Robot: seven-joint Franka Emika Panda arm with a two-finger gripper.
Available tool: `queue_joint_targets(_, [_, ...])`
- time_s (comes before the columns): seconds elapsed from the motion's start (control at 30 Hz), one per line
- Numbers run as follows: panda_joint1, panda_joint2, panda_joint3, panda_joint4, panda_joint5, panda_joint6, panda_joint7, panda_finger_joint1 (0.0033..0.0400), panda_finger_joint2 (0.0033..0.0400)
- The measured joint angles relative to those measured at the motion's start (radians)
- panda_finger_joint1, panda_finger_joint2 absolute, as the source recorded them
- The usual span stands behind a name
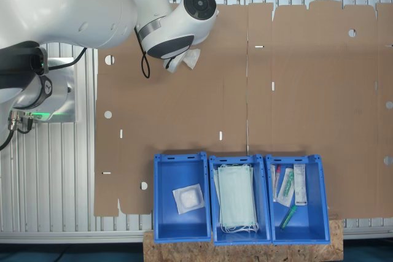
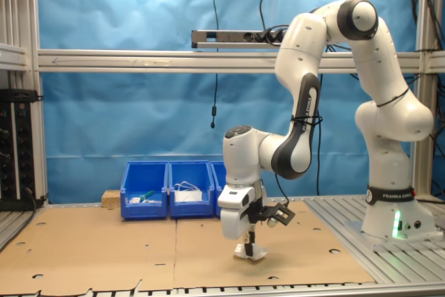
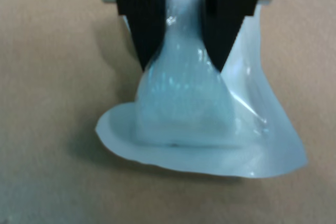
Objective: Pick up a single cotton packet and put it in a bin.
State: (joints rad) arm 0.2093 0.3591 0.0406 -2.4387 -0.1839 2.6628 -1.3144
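While the gripper (image 3: 181, 64) is pinching the cotton packet (image 3: 194, 124) between its fingers just above the cardboard (image 1: 295, 90), I am looking toward five o'clock in the first exterior view, where the bins are sitting side by side, the nearest bin (image 1: 161, 213) already holding one packet.

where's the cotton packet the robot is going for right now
The cotton packet is pinched in the tool, low over the cardboard sheet, far from the blue bins.
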Motion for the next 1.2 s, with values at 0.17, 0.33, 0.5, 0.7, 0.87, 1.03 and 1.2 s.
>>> queue_joint_targets(0.17, [0.0,-0.009,0.0,0.0,0.0,0.0,0.0,0.0048,0.0048])
queue_joint_targets(0.33, [0.0,-0.039,0.0,0.0,0.0,-0.002,0.0,0.0048,0.0048])
queue_joint_targets(0.5, [0.0,-0.096,0.0,0.0,0.0,-0.021,0.0,0.0049,0.0049])
queue_joint_targets(0.7, [0.0,-0.193,-0.001,-0.001,0.0,-0.082,0.0,0.0049,0.0049])
queue_joint_targets(0.87, [-0.002,-0.305,-0.018,0.0,0.0,-0.164,0.0,0.0049,0.0049])
queue_joint_targets(1.03, [-0.017,-0.379,-0.055,0.0,0.0,-0.218,0.0,0.005,0.005])
queue_joint_targets(1.2, [-0.05,-0.422,-0.105,0.003,-0.006,-0.258,0.0,0.005,0.005])
